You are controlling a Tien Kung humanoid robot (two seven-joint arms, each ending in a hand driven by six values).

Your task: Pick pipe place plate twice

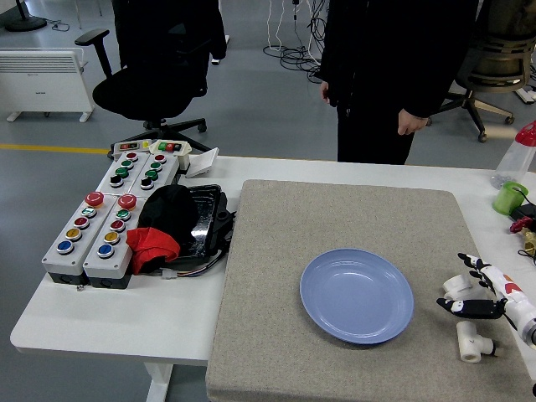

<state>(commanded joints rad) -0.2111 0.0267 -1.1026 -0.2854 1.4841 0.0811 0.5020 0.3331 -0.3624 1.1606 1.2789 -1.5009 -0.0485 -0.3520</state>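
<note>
A: Item one?
B: Round blue plastic plate (357, 295), bare, on the grey felt mat (335, 226).
A: Pipes?
B: Two white plastic pipe fittings (470, 342), right of the plate, near edge.
A: Right hand (490, 295)?
B: Between them; fingers loosely spread, apparently grasping nothing.

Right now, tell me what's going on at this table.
The robot's right hand reaches in from the right edge over the grey mat, with its fingers spread beside two white pipe pieces. One pipe piece lies just by the fingers and the other pipe piece lies nearer the table's front. The blue plate holds nothing yet. A person stands at the far side with their hands down.
</note>
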